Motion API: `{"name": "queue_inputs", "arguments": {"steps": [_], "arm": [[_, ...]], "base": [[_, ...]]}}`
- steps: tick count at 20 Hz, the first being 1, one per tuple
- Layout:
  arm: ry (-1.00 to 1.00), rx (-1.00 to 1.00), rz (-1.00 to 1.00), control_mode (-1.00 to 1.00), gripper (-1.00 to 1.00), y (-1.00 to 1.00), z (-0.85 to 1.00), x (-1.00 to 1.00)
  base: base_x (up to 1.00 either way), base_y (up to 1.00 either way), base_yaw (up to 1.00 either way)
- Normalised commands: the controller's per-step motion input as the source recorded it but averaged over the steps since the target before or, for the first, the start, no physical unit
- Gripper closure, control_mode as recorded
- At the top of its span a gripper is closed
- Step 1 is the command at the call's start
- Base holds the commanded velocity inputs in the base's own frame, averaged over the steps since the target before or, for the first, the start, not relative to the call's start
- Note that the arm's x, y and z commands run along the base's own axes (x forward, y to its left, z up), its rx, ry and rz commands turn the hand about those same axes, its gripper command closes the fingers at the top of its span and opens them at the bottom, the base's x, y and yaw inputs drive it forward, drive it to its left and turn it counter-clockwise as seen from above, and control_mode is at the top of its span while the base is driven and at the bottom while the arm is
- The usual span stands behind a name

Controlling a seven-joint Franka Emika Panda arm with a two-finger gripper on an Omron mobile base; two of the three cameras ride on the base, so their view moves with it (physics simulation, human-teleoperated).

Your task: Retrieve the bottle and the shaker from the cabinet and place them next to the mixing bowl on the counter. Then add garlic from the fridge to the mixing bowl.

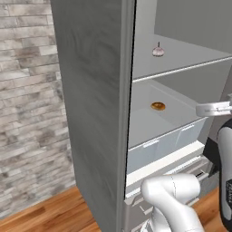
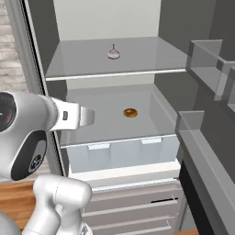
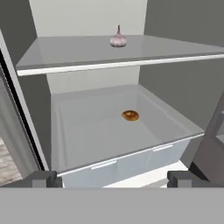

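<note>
The fridge (image 1: 93, 95) stands open in front of me. On its upper glass shelf (image 3: 65, 54) lies the garlic (image 3: 118, 40), a small whitish bulb with a pointed tip, also seen as the garlic (image 2: 113, 53) and the garlic (image 1: 158, 50). My gripper (image 3: 112, 179) is open, its two dark fingertips (image 3: 43, 178) wide apart with nothing between them. It hovers outside the fridge opening, facing the compartment under that shelf, lower than the garlic and well short of it. The bottle, the shaker, the cabinet and the mixing bowl are out of view.
A small brown ring-shaped item (image 3: 130, 115) lies on the lower glass shelf, above the pale drawer (image 3: 87, 131). Door bins (image 2: 204, 55) jut out on the right. More drawers (image 2: 133, 202) sit below. A brick wall (image 1: 27, 99) and wooden floor (image 1: 50, 213) lie to the left.
</note>
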Motion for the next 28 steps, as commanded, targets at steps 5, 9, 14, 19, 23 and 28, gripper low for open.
{"name": "queue_inputs", "arguments": {"steps": [5, 9, 14, 19, 23, 28], "arm": [[-0.23, 0.0, 0.29, -1.0, -1.0, -0.26, 0.48, 0.04], [0.03, -0.04, 0.14, -1.0, -1.0, -0.07, 0.74, 0.29], [0.36, -0.12, 0.03, -1.0, -1.0, 0.09, 0.75, 0.31], [0.07, 0.0, 0.0, -1.0, -1.0, 0.15, 0.08, 0.45], [0.0, 0.0, 0.0, -1.0, -1.0, 0.01, 0.0, 0.78], [0.01, -0.02, -0.19, -1.0, -1.0, 0.29, -0.05, 0.98]], "base": [[0.0, 0.0, 0.0], [0.0, 0.0, 0.0], [0.0, 0.0, 0.0], [0.0, 0.0, 0.0], [0.0, 0.0, 0.0], [0.0, 0.0, 0.0]]}}
